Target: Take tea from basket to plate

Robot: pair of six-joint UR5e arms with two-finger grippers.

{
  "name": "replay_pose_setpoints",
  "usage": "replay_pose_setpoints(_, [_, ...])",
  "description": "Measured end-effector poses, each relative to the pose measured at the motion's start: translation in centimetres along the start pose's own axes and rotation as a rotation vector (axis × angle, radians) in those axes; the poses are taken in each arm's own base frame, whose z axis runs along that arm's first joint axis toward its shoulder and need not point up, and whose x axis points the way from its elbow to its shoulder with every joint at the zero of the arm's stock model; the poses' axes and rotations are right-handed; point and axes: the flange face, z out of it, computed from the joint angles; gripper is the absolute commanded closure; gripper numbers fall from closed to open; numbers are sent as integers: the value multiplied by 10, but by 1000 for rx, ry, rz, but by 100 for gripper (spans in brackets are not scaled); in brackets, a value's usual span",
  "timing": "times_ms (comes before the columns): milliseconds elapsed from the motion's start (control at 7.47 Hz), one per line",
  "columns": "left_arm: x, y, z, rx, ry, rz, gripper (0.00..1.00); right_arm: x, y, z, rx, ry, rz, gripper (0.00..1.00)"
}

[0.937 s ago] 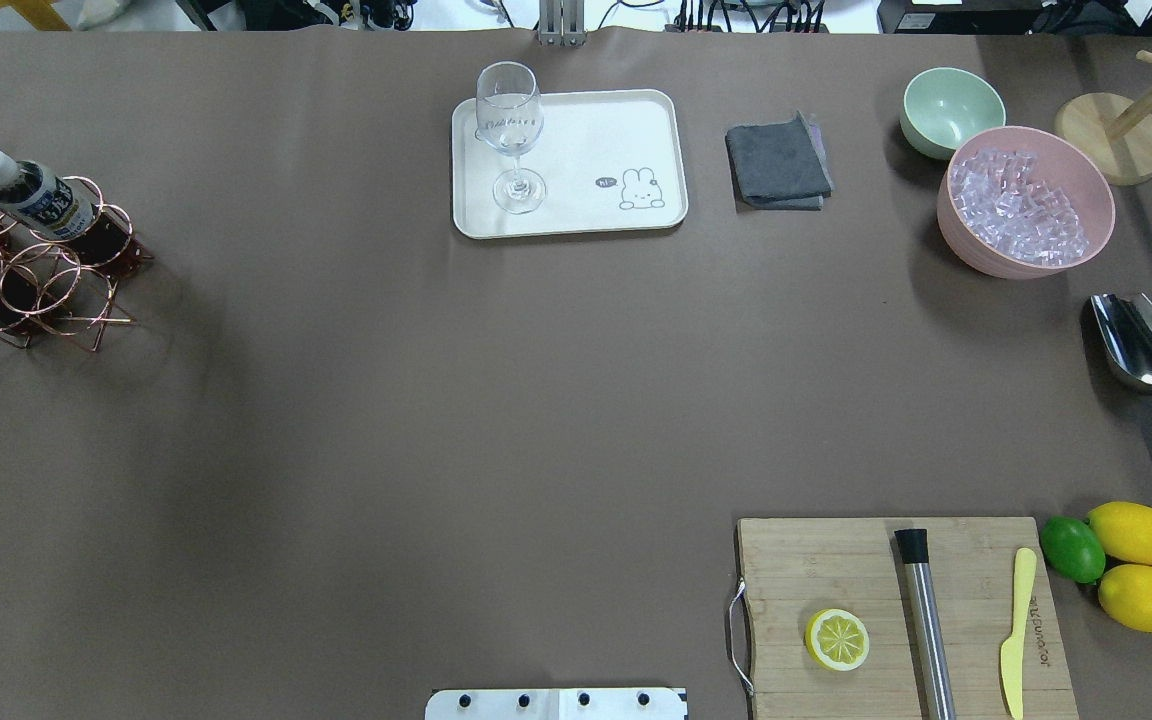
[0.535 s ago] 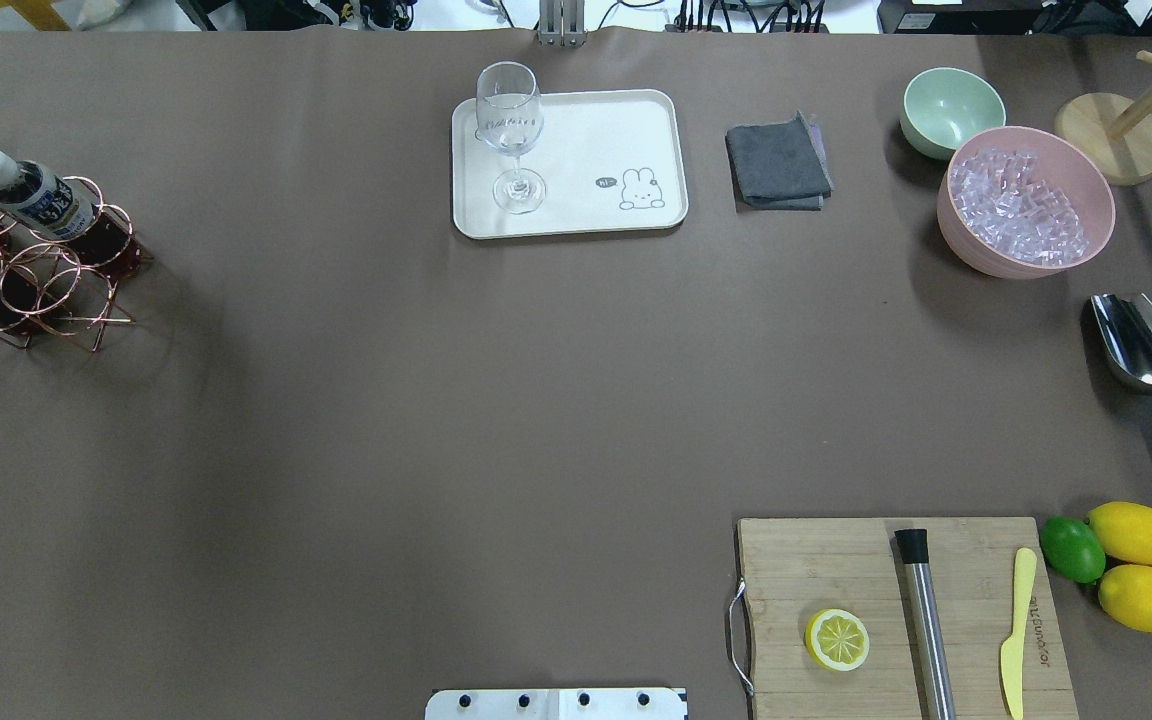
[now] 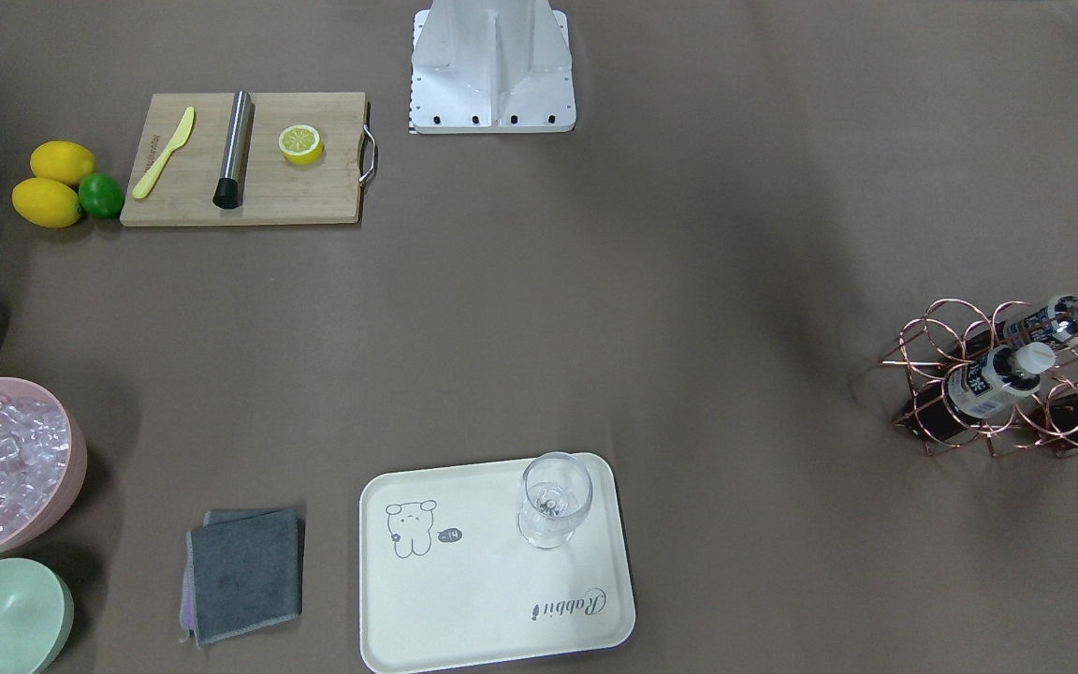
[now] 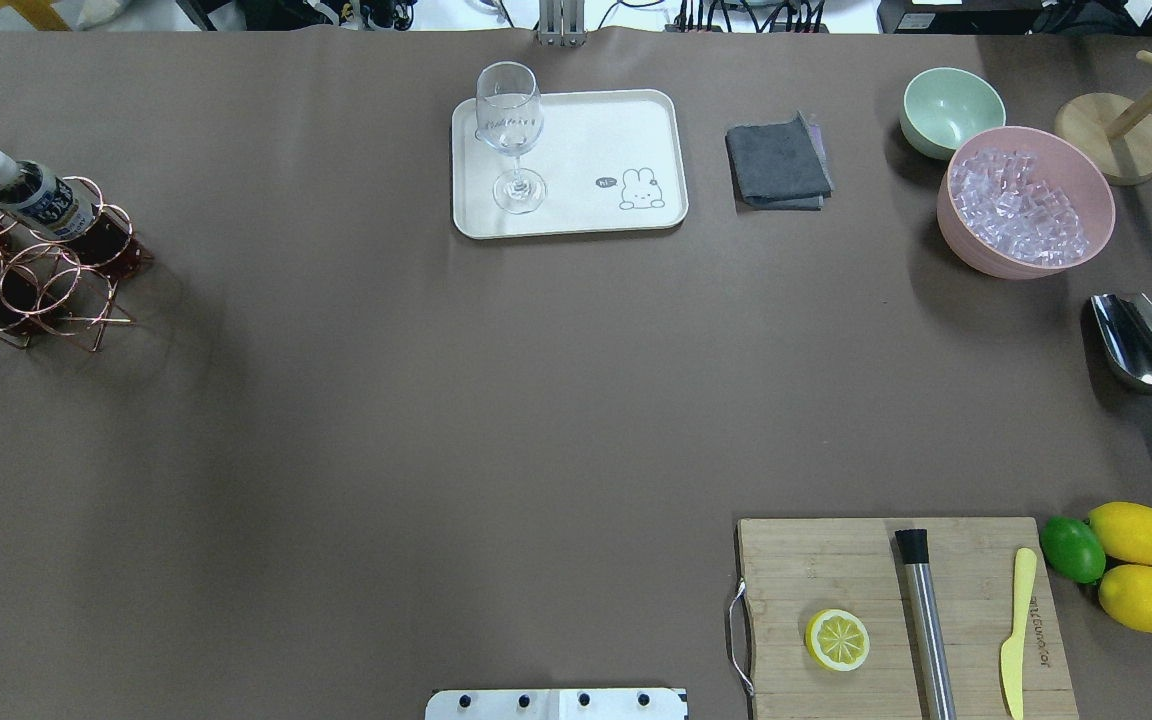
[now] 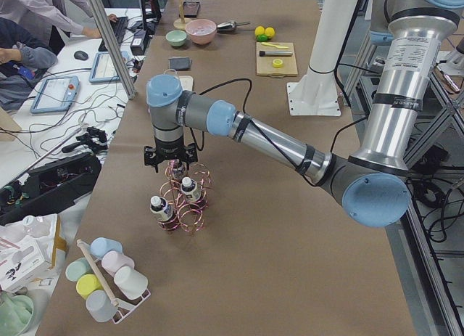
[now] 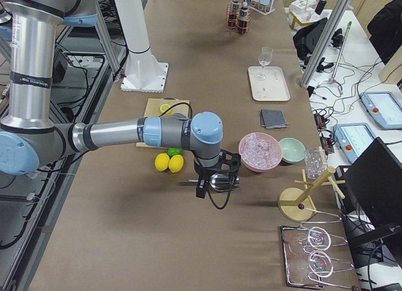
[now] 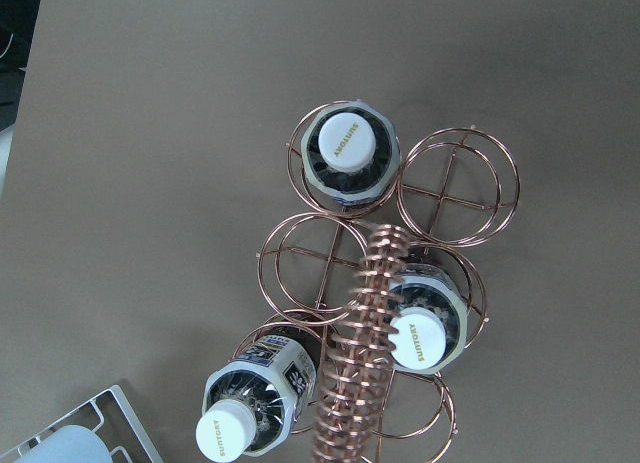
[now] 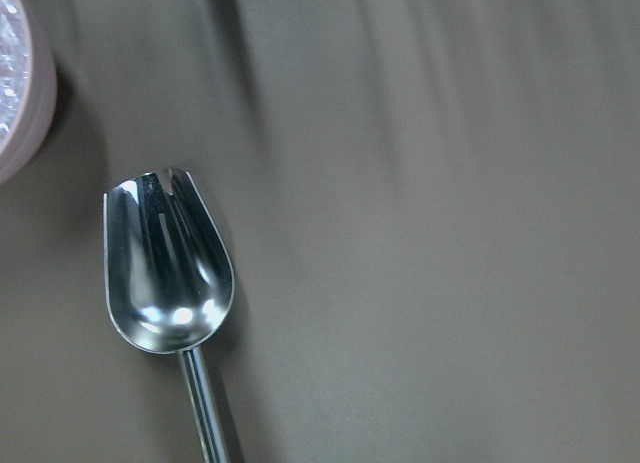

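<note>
The copper wire basket (image 4: 56, 290) stands at the table's far left and holds three tea bottles, one of them (image 4: 36, 195) leaning in an upper ring. The left wrist view looks straight down on the basket (image 7: 365, 323) and on the white caps of the tea bottles (image 7: 345, 143); no fingers show there. My left gripper (image 5: 169, 160) hangs just above the basket (image 5: 185, 205) in the exterior left view; it is open. The cream plate (image 4: 596, 130) lies at the far middle. My right gripper (image 6: 217, 181) hovers over a metal scoop (image 8: 170, 273); it is open.
A stemmed glass (image 4: 511, 135) stands on the plate's left part. A grey cloth (image 4: 778, 162), a green bowl (image 4: 951, 110), a pink bowl of ice (image 4: 1026, 200) and a wooden stand lie at the far right. A cutting board (image 4: 901, 615) with lemons is near right.
</note>
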Motion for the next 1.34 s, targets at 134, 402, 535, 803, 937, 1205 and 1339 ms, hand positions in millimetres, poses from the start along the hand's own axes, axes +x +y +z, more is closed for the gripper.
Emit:
replay_pose_setpoints(134, [-8,-4,1,4,4,6,2,-25,-14,-9,-6,2,-26,0])
replay_pose_setpoints(402, [-12,-13,6,23,25,20,3,-77,-40,-36,-16,6,-63,0])
replay_pose_setpoints(535, [-11,-21,13,27,39,45,3,-98,-44,-47,-10,3,-81,0])
replay_pose_setpoints(803, [-9,-30,21,35,56,81,5,-134,-47,-59,1,-41,-110,0])
replay_pose_setpoints(937, [-7,-31,25,39,64,96,8,-158,-47,-66,6,-84,-144,0])
replay_pose_setpoints(1205, [-3,-30,30,40,75,146,23,-197,-48,-67,36,-138,-213,0])
replay_pose_setpoints(1339, [-2,-30,33,41,78,159,37,-216,-50,-58,61,-162,-244,0])
